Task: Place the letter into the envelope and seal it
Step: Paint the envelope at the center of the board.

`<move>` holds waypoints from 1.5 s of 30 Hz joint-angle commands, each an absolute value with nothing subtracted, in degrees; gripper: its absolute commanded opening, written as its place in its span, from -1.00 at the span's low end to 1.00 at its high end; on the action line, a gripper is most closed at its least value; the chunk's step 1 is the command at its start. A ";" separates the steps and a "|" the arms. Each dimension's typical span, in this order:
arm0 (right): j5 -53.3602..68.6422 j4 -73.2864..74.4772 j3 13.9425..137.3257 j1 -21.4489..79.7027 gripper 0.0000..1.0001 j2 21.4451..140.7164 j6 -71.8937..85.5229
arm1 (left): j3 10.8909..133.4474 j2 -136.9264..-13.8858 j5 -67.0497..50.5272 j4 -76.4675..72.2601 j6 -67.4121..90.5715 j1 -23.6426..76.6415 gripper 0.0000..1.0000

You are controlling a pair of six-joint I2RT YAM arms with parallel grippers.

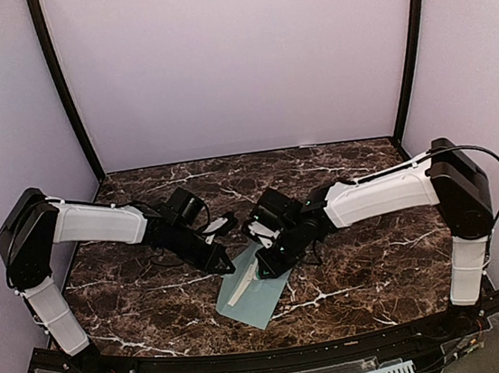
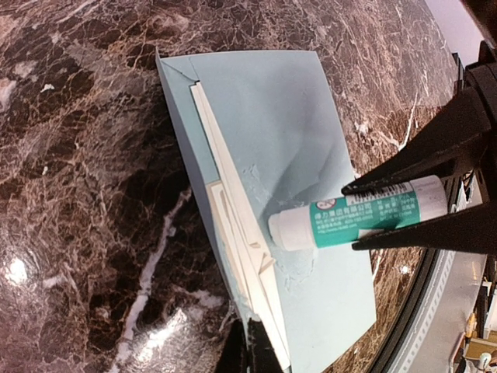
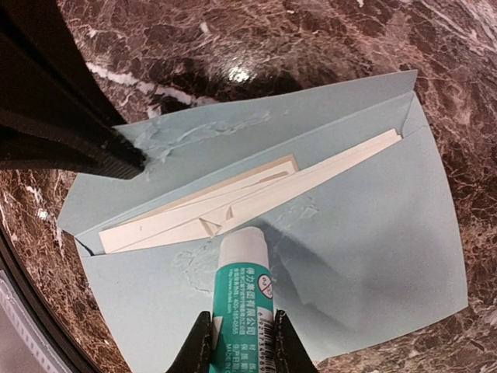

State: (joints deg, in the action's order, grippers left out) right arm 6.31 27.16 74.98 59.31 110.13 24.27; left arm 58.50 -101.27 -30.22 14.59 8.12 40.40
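Dark brown marble table (image 1: pixel 376 253) veined in white, with plain lilac walls (image 1: pixel 234 61) behind and on both sides. We see both arms reaching in to meet near the middle of the near half.

The envelope (image 1: pixel 268 301) lies flat between the grippers, set at a slant. Its flap is open and tilted up off the stone. In the right wrist view the envelope (image 3: pixel 373 225) has wet, shiny smears on the flap and on the body just below the mouth.

The letter (image 3: pixel 233 206) is folded and tucked into the pocket. A long cream edge shows along the mouth. In the left wrist view the letter (image 2: pixel 233 210) appears as stacked cream folds along the opening of the envelope (image 2: pixel 287 132).

The right gripper (image 3: pixel 241 318) is clamped on a glue stick (image 3: pixel 245 280), which is white with a teal printed label. The stick's white end is down at the mouth, just beside the letter's edge. The left wrist view shows the right gripper (image 2: pixel 351 217) with one finger on each side of the glue stick (image 2: pixel 373 217).

The left gripper (image 3: pixel 128 159) pinches the edge of the flap near one end, at a smear. Its fingers are closed.
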 commanded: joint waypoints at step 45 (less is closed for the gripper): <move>10.75 34.42 76.09 64.18 -0.85 113.98 20.54 | 59.55 -102.79 -29.99 15.16 8.77 41.02 -1.00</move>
State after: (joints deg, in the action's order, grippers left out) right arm 11.77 28.67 76.09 62.76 111.02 19.77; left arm 58.89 -101.80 -30.63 14.44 8.78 40.53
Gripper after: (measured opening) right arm 0.186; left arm 0.008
